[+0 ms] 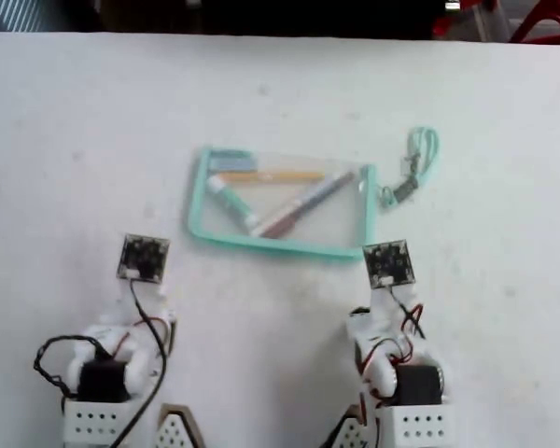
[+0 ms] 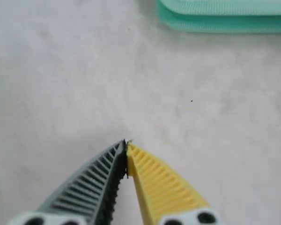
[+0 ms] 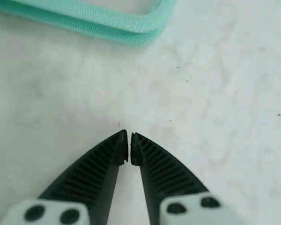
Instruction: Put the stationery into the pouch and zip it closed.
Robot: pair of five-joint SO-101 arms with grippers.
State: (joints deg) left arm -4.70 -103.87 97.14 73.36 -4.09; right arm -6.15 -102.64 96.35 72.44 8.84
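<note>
Two tools were shut as you watched: the grey-and-yellow left tool [image 2: 126,147] and the black right tool [image 3: 129,140], tips together and holding nothing. Each hung over bare surface [image 1: 495,308] near the pouch [image 1: 280,201]. Your pouch lay flat mid-surface, clear with mint-green trim, stationery [image 1: 299,210] showing inside and a green strap [image 1: 415,163] trailing from the end on the right arm's side. The surface was white, and a dark room [image 1: 261,14] lay beyond its far edge.
</note>
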